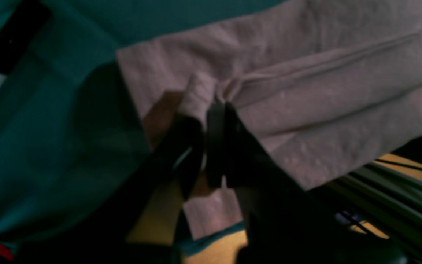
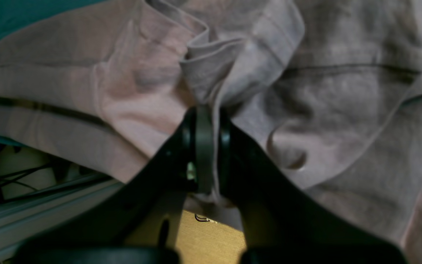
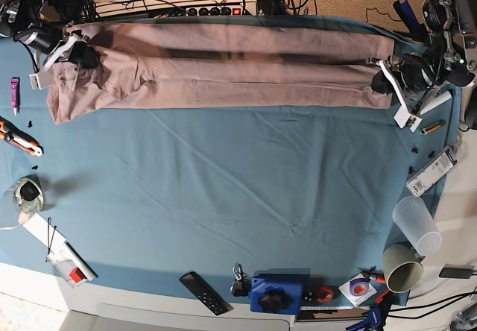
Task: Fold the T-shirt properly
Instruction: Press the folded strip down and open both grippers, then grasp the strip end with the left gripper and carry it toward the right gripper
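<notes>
1. The T-shirt [image 3: 223, 74] lies as a long, narrow folded band along the far edge of the blue-teal table cloth [image 3: 223, 197], stretched between the two grippers.
2. The left gripper [image 1: 214, 110] is clamped on the T-shirt's end on the base view's right [image 3: 384, 77]; in the left wrist view its two dark fingers [image 1: 229, 146] sit pressed together with a bunch of mauve cloth pinched at the tips.
3. From that grip the fabric spreads away ahead of the fingers and to their right, in flat folded layers with a long seam-like crease.
4. The right gripper [image 2: 205, 110] is closed on the opposite end, on the base view's left [image 3: 71, 51]; a fold of cloth runs between its fingers [image 2: 203, 146] and hangs below them.
5. Ahead of the right gripper the shirt is rumpled, with a ribbed hem edge just beyond the fingertips and loose folds on both sides.
6. Two cups [image 3: 414, 241] stand near the table's front corner, well apart from the shirt, and a black remote [image 3: 203, 292] lies near the front edge.
</notes>
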`<state>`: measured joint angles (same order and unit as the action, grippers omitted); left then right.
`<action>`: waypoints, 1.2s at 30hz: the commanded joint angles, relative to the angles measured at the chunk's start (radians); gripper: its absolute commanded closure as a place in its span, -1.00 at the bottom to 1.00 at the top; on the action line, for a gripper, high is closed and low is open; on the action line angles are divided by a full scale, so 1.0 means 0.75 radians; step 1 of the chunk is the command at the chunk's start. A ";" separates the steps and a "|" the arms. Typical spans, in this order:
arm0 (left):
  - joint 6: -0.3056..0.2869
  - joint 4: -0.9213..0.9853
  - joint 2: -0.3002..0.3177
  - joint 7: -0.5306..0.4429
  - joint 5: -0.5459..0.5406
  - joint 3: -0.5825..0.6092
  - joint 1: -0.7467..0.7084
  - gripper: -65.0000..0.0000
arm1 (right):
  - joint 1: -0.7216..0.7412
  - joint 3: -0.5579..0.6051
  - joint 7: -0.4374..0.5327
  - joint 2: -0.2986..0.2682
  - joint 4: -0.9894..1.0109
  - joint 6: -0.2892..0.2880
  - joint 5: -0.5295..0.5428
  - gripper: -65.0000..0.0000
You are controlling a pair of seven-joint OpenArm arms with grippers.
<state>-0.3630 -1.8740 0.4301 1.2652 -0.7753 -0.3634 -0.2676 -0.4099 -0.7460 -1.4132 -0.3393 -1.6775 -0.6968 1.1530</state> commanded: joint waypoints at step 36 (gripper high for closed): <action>0.100 0.043 -0.104 -0.043 -0.023 -0.009 -0.094 0.17 | 0.015 -0.012 0.023 -0.028 -0.022 -0.002 0.158 0.51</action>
<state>-0.2890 -1.8393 0.3462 1.2179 -0.7982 -0.3683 -0.3363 -0.4015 -0.7460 -1.4132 -0.3405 -1.6775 -0.6968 1.2472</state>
